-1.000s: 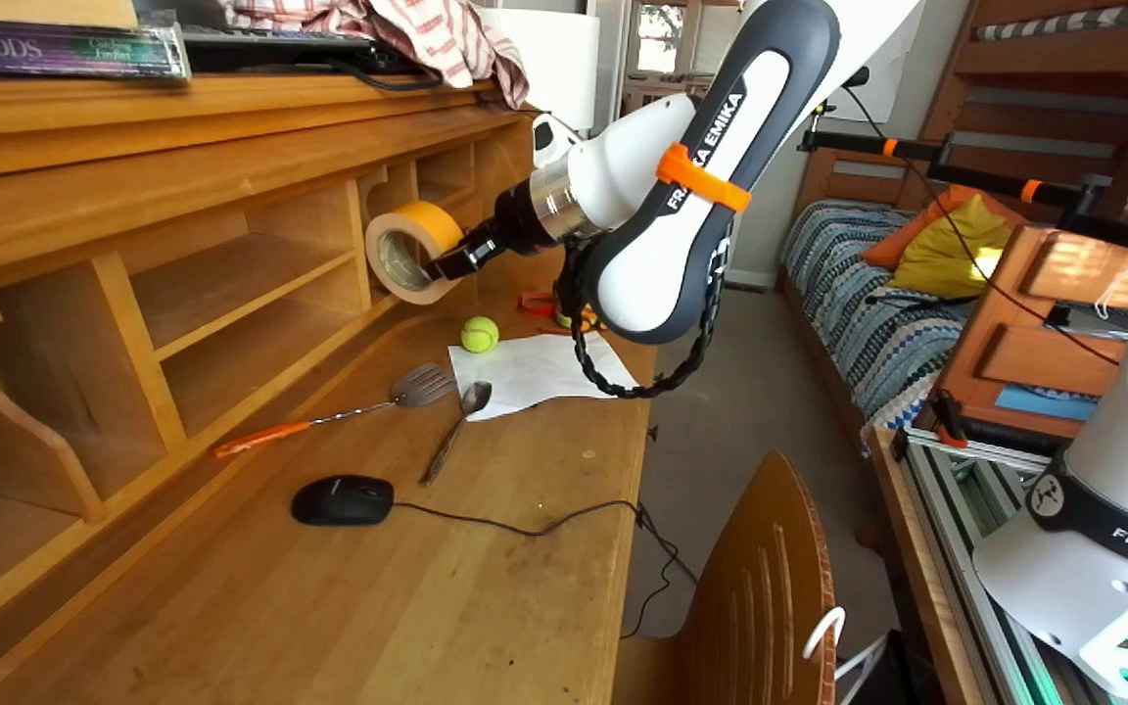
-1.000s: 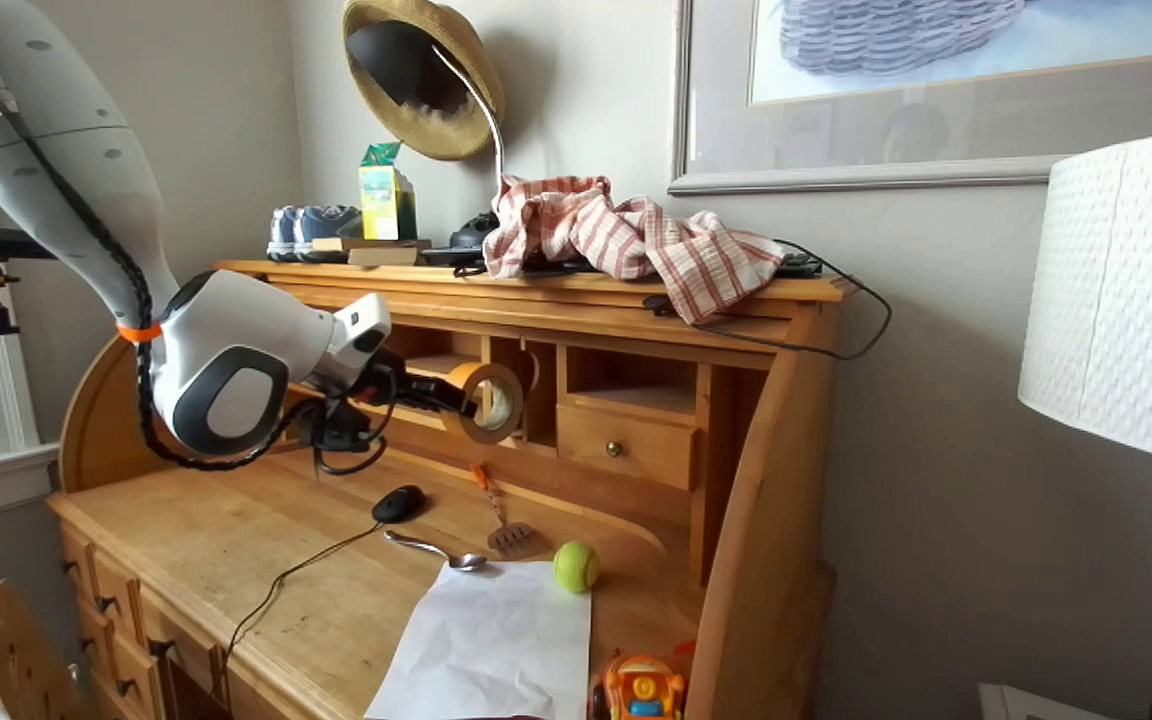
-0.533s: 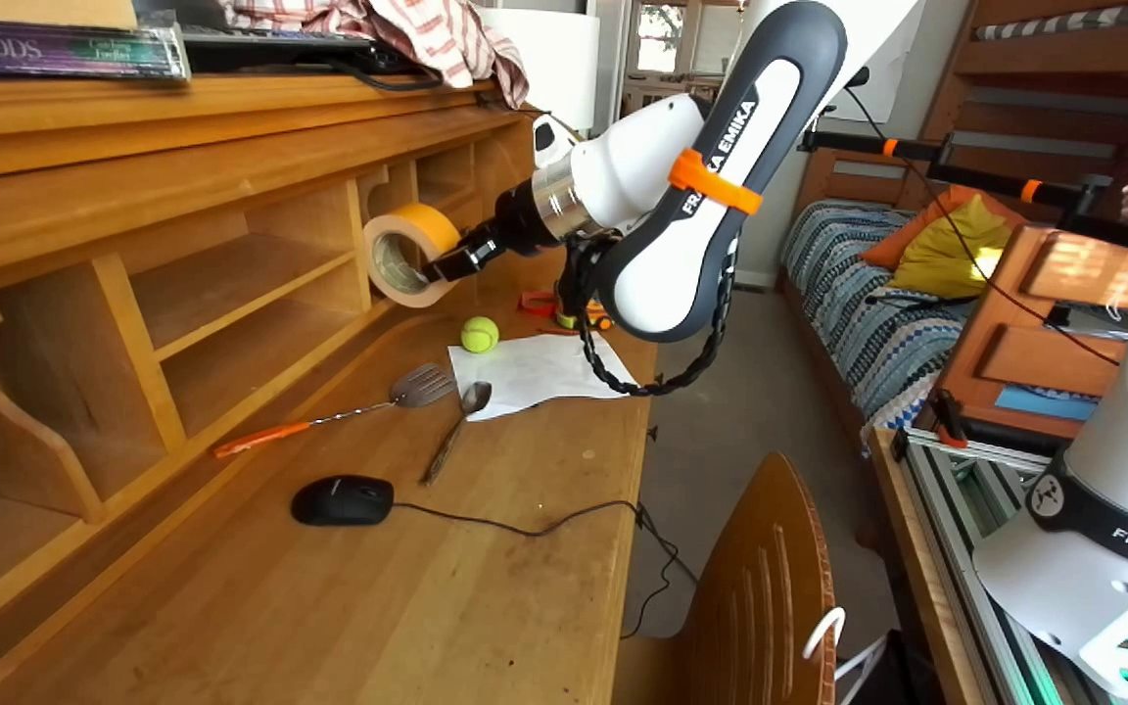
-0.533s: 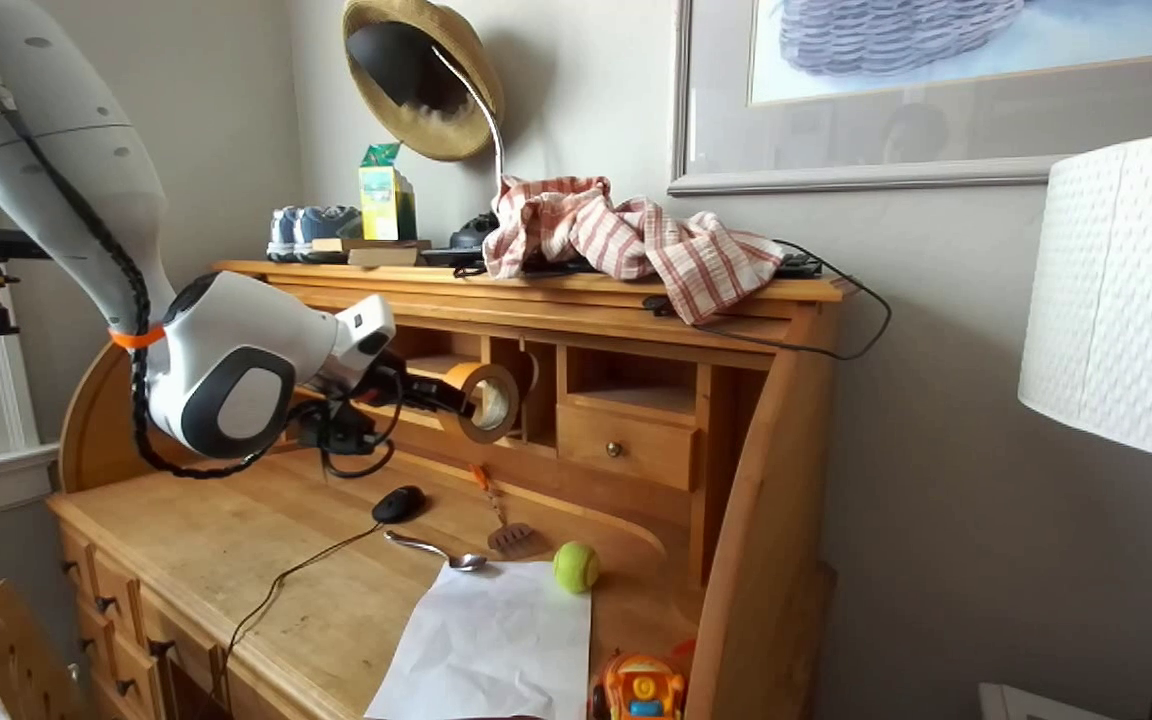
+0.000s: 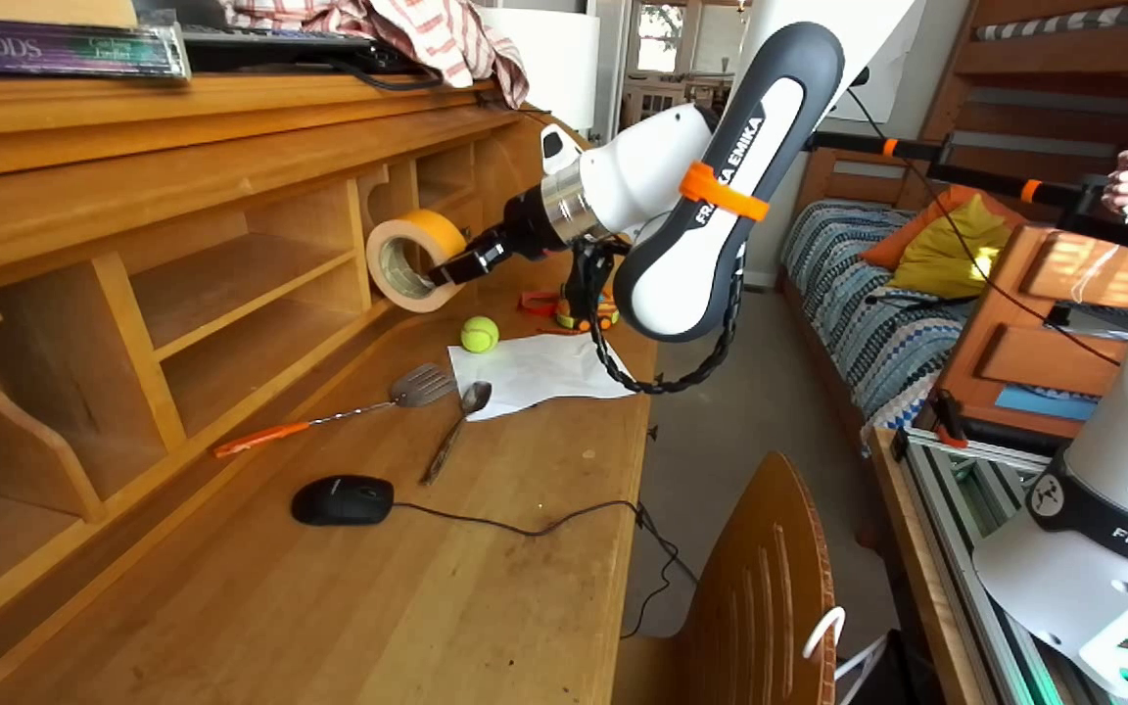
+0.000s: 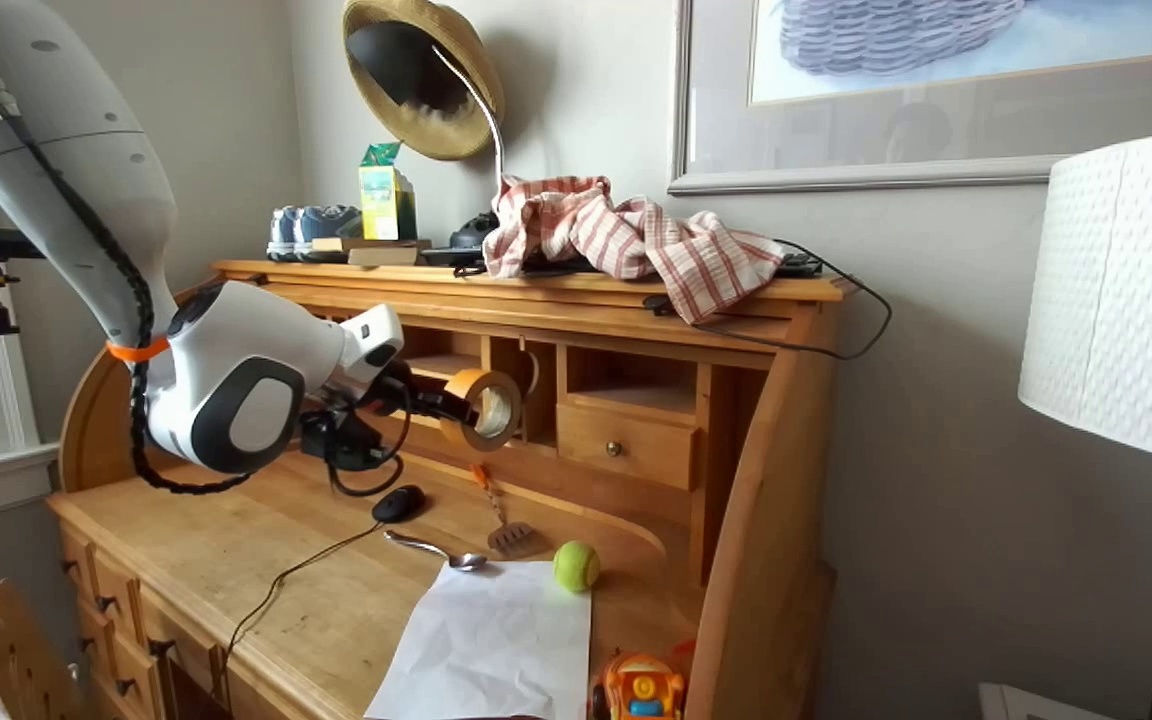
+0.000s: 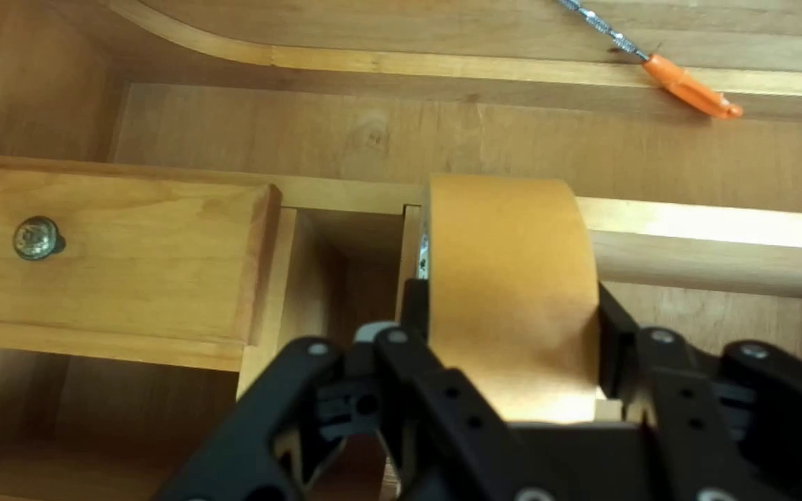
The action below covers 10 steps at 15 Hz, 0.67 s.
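Black, two-fingered, the gripper (image 7: 512, 323) clamps a round yellow-orange tape roll (image 7: 512, 278) — jaws parted its width. Below — a honey-brown wooden desk (image 5: 378, 607).

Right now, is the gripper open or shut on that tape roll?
The gripper is shut on the tape roll: in the wrist view, its fingers sit against both sides of it.

A spoon (image 5: 447, 445) lies near a spatula (image 5: 423, 387).
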Available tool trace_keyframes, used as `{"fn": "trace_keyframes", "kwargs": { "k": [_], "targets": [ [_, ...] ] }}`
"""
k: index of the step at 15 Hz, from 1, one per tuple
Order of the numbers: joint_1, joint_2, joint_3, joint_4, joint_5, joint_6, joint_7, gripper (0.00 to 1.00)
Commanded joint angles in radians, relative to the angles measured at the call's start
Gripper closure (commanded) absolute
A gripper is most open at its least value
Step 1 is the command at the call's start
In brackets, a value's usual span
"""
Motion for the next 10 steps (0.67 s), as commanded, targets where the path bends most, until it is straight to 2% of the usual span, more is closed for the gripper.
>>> {"fn": "trace_keyframes", "kwargs": {
  "k": [1, 10],
  "targets": [
    [-0.031, 0.007, -0.002, 0.009, -0.024, 0.040, 0.024, 0.71],
    [-0.027, 0.016, -0.008, 0.092, -0.038, -0.018, 0.001, 0.71]
  ]
}}
